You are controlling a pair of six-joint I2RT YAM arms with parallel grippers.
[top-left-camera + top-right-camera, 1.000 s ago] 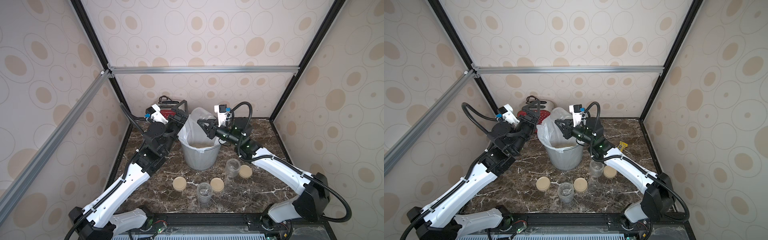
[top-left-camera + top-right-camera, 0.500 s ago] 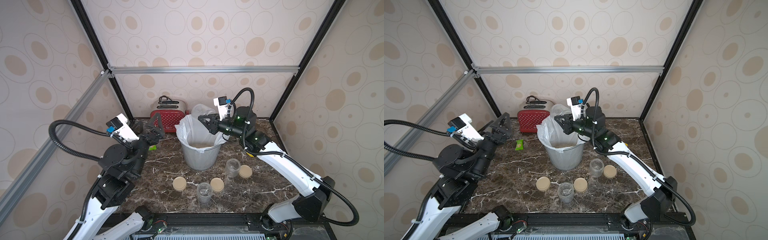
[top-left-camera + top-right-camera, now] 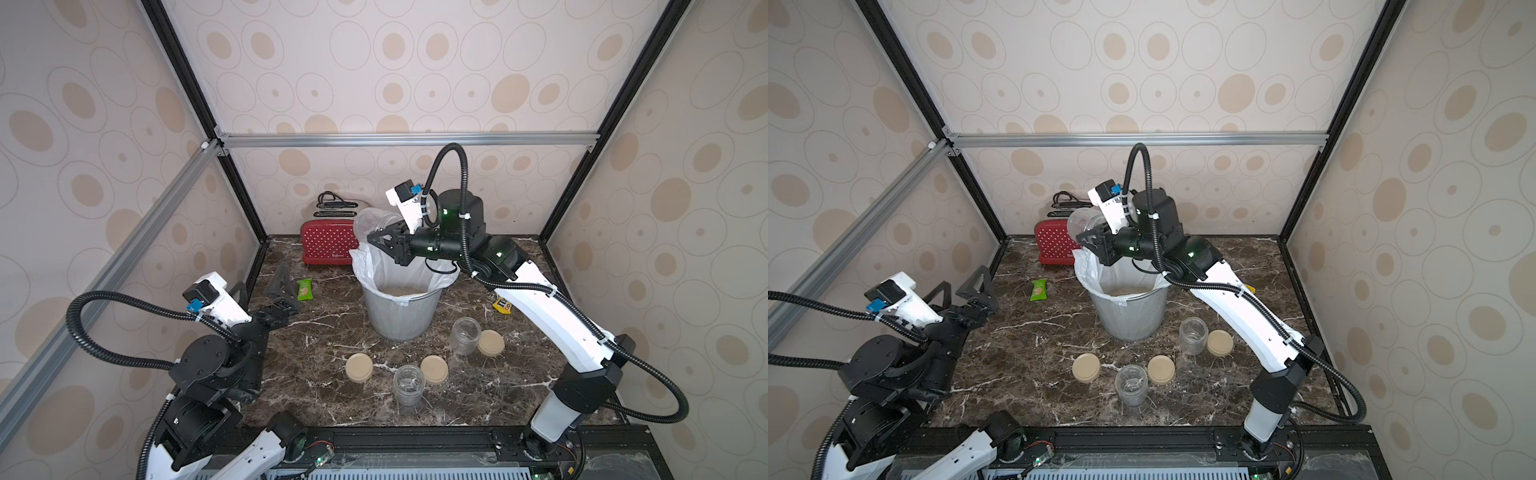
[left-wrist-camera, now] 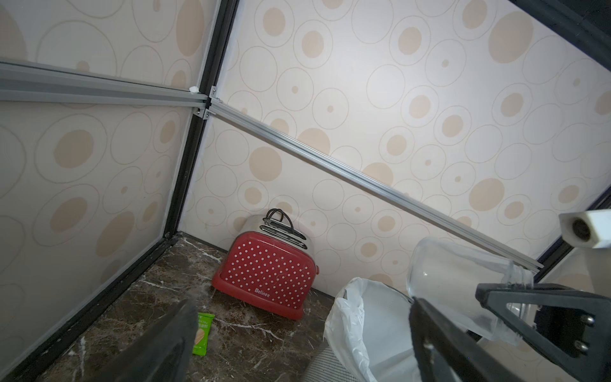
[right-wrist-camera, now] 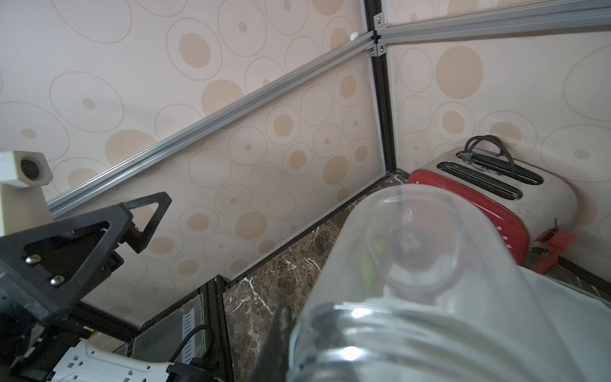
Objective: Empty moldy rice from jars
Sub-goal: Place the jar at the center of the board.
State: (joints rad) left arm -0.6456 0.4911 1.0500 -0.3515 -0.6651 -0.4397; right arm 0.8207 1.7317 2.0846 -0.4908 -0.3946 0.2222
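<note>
My right gripper [image 3: 377,235] is shut on the neck of an empty clear jar [image 3: 369,221], held tilted above the back left rim of the grey mesh bin [image 3: 400,322]. The same jar [image 5: 429,264] fills the right wrist view. Pale rice [image 3: 400,291] lies in the bin's white liner. Two other empty jars [image 3: 465,335] [image 3: 409,384] stand open on the table in front of the bin, with three beige lids [image 3: 359,368] [image 3: 434,370] [image 3: 491,343] lying beside them. My left gripper [image 3: 283,286] is open and holds nothing, high over the table's left side, well away from the bin.
A red dotted toaster [image 3: 328,246] stands at the back left against the wall. A green snack packet [image 3: 304,289] lies between it and my left gripper. A yellow packet [image 3: 503,305] lies under my right arm. Cage walls close in on three sides.
My left arm has pulled back from the bin to the left front of the table. My right gripper has risen a little with the jar and shifted left over the bin's rim.
</note>
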